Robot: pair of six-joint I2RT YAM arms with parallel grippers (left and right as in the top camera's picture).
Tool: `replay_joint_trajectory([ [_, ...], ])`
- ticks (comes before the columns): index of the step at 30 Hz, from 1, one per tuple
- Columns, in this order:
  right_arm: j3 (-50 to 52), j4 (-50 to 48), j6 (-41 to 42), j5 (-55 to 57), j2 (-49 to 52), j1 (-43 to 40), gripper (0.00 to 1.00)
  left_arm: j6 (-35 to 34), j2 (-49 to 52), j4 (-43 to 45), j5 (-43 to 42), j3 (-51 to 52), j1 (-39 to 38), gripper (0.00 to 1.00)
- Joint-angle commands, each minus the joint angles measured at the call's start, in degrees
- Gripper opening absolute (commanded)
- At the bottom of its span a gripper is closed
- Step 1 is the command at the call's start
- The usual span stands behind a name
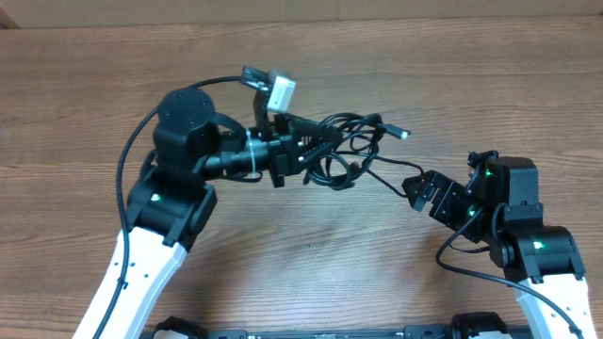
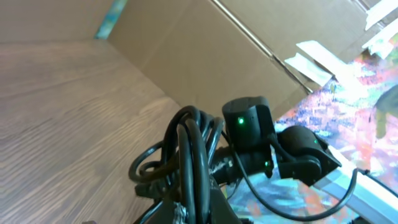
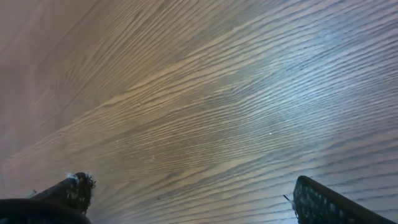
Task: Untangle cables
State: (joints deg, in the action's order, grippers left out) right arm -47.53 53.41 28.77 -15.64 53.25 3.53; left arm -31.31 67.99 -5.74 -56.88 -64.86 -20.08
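Note:
The cables (image 1: 341,151) are a knot of thin black cords held above the wooden table, just right of center. One silvery plug end (image 1: 403,133) sticks out to the right. My left gripper (image 1: 300,151) points right and is shut on the left side of the knot. In the left wrist view the looped cords (image 2: 189,149) run between its fingers (image 2: 202,208). My right gripper (image 1: 426,193) is open and empty, well above the table, right of the knot. A thin strand (image 1: 391,179) runs toward it. The right wrist view shows only bare wood between its fingers (image 3: 189,199).
A cardboard wall (image 2: 205,56) stands along the table's far edge. The right arm's body (image 2: 249,124) shows beyond the knot in the left wrist view. The arms' own thicker black wires (image 1: 127,160) loop at their sides.

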Motion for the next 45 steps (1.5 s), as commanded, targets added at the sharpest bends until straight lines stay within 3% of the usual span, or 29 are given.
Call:
replay_joint_trajectory([
  [1,0.31,1.75,-0.28,7.08,0.31,-0.28,1.00,3.19,-3.63,-0.83,-1.66,-1.31,3.50,0.04],
  [11,0.31,5.09,0.63,8.74,0.31,-0.28,1.00,4.33,-3.72,-4.07,-0.85,-1.31,7.04,0.04],
  [18,0.31,8.46,7.26,7.91,0.31,-0.28,1.00,-0.50,-3.72,-15.17,11.91,-1.31,9.01,0.04],
  [24,0.31,7.72,6.47,5.62,0.31,-0.28,1.00,0.63,-3.72,-16.31,12.13,-1.31,9.27,0.04],
  [30,0.28,3.15,-18.40,-9.66,0.28,-0.28,1.00,12.26,-3.72,-16.61,5.38,-1.31,9.22,0.04],
  [31,0.28,2.75,-25.57,-14.84,0.28,-0.28,1.00,16.04,-3.72,-16.83,2.58,-1.31,9.22,0.04],
  [34,0.28,2.03,-33.48,-20.22,0.15,-0.28,1.00,18.93,-3.72,-17.22,0.61,-1.29,9.22,0.04],
  [39,0.28,-2.91,-39.85,-27.61,0.11,-0.26,1.00,21.09,-3.61,-19.96,0.35,-1.31,9.22,0.04],
  [45,0.28,-10.69,-40.09,-34.29,0.11,-0.26,1.00,21.03,-3.61,-21.05,-3.15,-1.29,9.05,0.04],
])
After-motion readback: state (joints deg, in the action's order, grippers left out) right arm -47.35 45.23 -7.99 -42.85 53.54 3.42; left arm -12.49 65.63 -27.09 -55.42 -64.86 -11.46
